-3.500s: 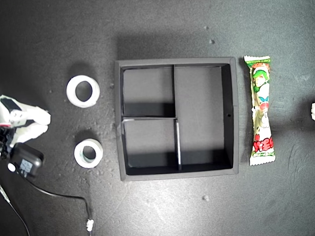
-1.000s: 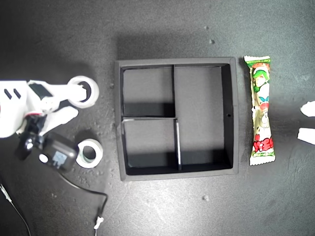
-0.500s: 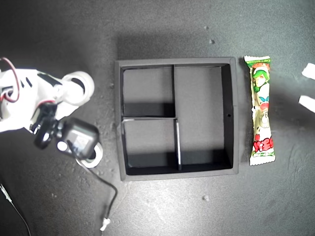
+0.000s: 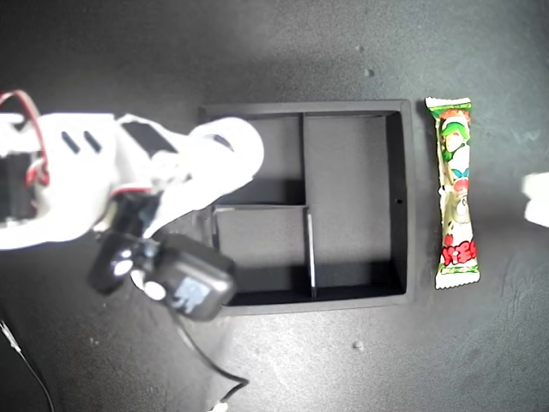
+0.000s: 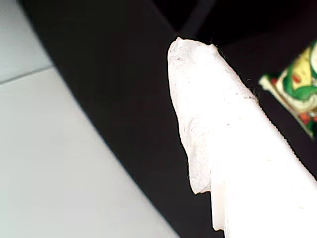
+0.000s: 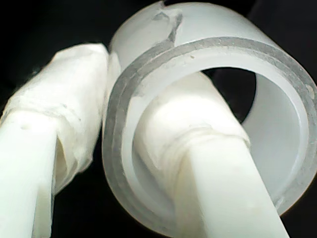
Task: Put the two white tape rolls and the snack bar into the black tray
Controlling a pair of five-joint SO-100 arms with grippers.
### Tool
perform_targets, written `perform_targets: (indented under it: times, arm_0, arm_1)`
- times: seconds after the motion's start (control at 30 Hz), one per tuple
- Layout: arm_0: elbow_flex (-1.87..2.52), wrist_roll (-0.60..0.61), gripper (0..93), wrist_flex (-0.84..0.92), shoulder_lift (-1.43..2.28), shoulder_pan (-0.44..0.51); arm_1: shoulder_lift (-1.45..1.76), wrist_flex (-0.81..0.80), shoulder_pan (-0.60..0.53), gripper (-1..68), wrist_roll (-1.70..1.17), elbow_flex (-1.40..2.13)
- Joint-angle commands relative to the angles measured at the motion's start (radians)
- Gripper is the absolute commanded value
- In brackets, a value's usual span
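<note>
My second end effector (image 6: 116, 148) is clamped on a white tape roll (image 6: 208, 74): one finger (image 6: 208, 163) goes through the wide hole and the other finger (image 6: 54, 134) presses on the outside of the ring wall. In the exterior view this arm (image 4: 129, 184) reaches over the black tray (image 4: 407, 197) from the exterior view's left, its white tip above the small compartment nearer the counter's far edge. The roll itself shows there as a white ring at the arm's tip.

The other tape roll I cannot find in any picture; maybe the arm and its camera cover it.

The snack bar (image 4: 455, 193) lies flat on the counter, just beside the tray wall that faces the exterior view's right. My first end effector (image 5: 198, 124) shows only one wrapped finger, with the snack bar (image 5: 297, 84) near it, so I cannot tell if the fingers are apart or together.

I judge the task is at its beginning: all visible compartments look empty, one roll is carried and not released, and the second roll and the bar are left.
</note>
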Motion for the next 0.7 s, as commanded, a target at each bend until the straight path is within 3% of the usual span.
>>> perform_targets:
  times: [0.0,0.37,0.5,0.67]
  arm_0:
    - [-0.080,-0.023,0.1,-0.057,-0.078,0.025]
    - [-0.132,-0.040,0.6,-0.091,-0.249,0.021]
    - [-0.183,-0.043,9.8,-0.026,-0.285,0.017]
    - [-0.256,-0.035,13.0,0.058,-0.299,0.014]
  arm_1:
    - [-0.305,0.107,-0.005,26.2,-0.037,-0.216]
    - [-0.505,0.126,-0.048,28.8,0.046,-0.132]
    - [-0.563,0.144,-0.052,29.3,0.046,-0.150]
    - [-0.566,0.123,-0.048,29.0,0.048,-0.115]
